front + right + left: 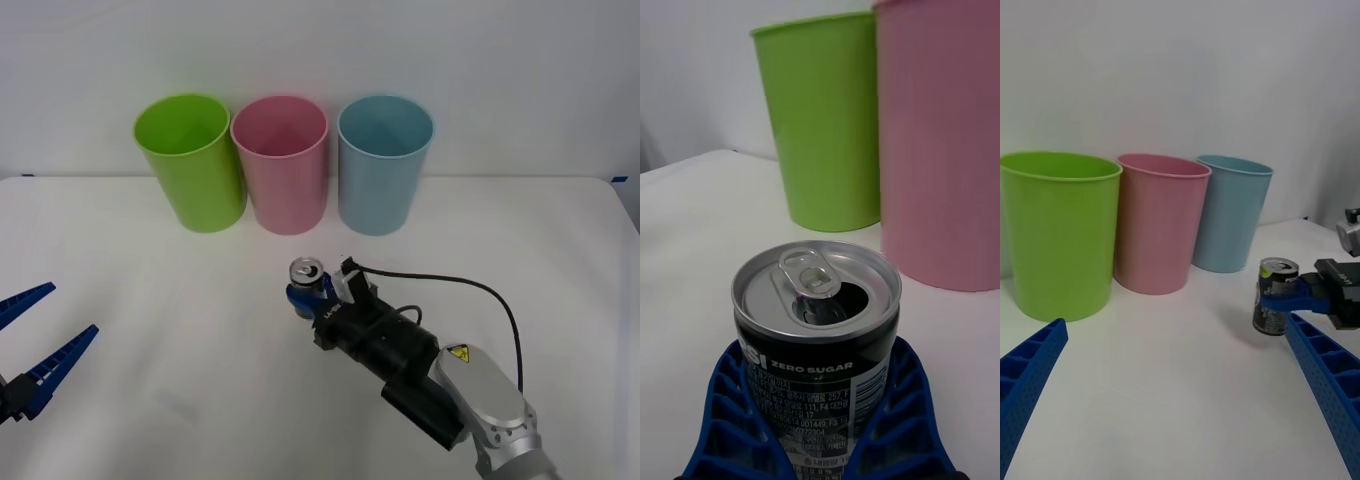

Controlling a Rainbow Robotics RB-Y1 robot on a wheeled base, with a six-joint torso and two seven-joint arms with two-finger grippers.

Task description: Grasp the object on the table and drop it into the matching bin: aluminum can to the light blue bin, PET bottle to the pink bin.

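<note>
The aluminum can (306,271), small, dark-labelled and with a silver pull-tab top (817,289), stands upright near the middle of the white table (140,270). My right gripper (307,297) is shut on its sides, one blue finger (726,405) on each flank. Whether its base touches the table I cannot tell. Behind it, the light blue bin (385,165) is to the right and the pink bin (280,165) directly beyond. My left gripper (72,309) hangs open and empty at the near left; its wrist view also takes in the can (1277,281).
A lime green bin (190,160) stands left of the pink one, the three in a row at the table's back. A black cable (470,290) loops from the right wrist. Open tabletop lies between the can and the bins.
</note>
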